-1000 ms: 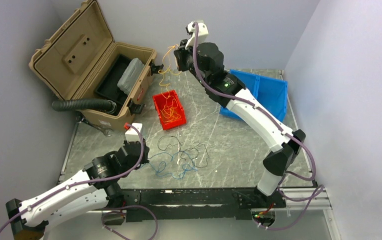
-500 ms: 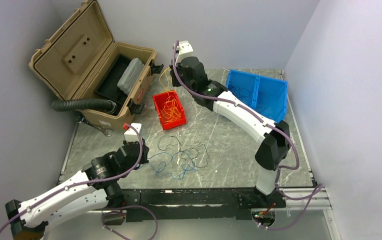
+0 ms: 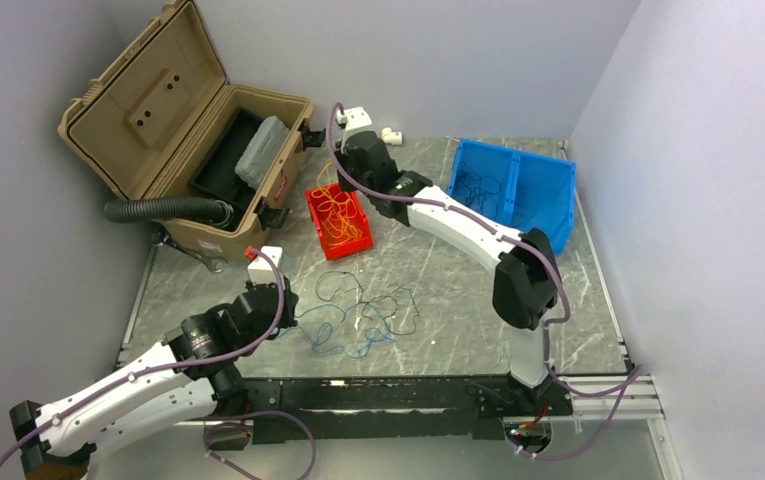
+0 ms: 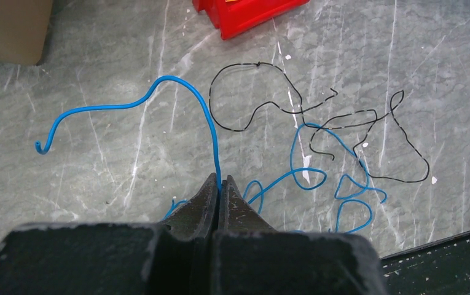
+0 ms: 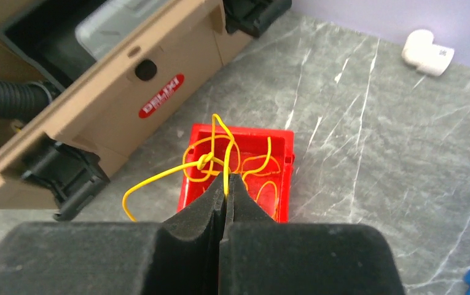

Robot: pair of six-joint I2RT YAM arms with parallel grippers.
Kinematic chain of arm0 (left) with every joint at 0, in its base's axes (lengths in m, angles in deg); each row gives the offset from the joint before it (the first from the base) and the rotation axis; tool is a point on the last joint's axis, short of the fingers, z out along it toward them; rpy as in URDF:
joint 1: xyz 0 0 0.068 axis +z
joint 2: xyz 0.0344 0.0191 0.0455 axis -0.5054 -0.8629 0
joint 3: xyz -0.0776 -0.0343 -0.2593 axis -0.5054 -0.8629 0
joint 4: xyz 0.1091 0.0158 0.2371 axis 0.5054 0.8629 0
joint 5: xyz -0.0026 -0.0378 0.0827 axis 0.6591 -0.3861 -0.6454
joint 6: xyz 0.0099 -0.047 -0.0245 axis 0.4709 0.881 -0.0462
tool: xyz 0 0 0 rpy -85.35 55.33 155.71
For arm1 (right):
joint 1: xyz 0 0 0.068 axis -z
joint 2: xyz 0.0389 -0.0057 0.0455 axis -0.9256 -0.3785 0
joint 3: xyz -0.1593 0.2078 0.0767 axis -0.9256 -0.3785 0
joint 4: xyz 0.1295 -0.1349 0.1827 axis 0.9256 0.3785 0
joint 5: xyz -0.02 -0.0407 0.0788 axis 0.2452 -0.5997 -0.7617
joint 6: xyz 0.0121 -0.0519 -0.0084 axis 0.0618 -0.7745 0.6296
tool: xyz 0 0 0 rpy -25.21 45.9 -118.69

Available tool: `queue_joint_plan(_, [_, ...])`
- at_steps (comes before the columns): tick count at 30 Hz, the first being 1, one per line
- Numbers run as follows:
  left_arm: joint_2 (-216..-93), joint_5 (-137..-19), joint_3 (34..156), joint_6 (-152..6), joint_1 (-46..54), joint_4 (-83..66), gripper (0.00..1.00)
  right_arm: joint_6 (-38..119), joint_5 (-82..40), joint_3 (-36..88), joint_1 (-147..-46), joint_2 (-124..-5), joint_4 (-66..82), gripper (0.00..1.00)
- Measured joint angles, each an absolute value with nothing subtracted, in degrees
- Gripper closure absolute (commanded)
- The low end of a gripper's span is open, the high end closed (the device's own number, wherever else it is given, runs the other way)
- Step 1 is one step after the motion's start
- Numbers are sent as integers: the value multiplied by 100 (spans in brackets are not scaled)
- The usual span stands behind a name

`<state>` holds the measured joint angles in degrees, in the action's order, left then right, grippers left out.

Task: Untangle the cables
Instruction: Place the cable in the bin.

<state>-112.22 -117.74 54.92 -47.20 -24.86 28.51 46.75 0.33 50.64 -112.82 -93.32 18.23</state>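
Right hand (image 5: 226,180) pinches yellow cable (image 5: 203,162) (knot visible only at wrist) over red bin (image 5: 283,198).

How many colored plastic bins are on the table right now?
2: the red bin near the middle, beside the tan toolbox, and the blue bin at the far right corner. None looks hidden.

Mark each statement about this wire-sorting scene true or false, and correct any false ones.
1. The left tool is shut on a blue wire. True.
2. The right tool grips a black wire. False: it is shut on a yellow wire by the red bin.
3. The tan case has its lid closed. False: the lid stands open.
4. The blue bin has dark wires in it. True.
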Motion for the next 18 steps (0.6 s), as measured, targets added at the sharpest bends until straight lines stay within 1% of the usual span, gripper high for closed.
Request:
queue_joint_plan(15, [-11272, -11785, 5492, -4703, -2486, 2866, 100, 5191, -131, 4981, -11286, -10552, 2510, 100])
queue_joint_plan(18, [-11279, -11785, 5492, -4703, -2486, 2866, 100, 5248, -183, 5119, -11286, -10897, 2615, 100])
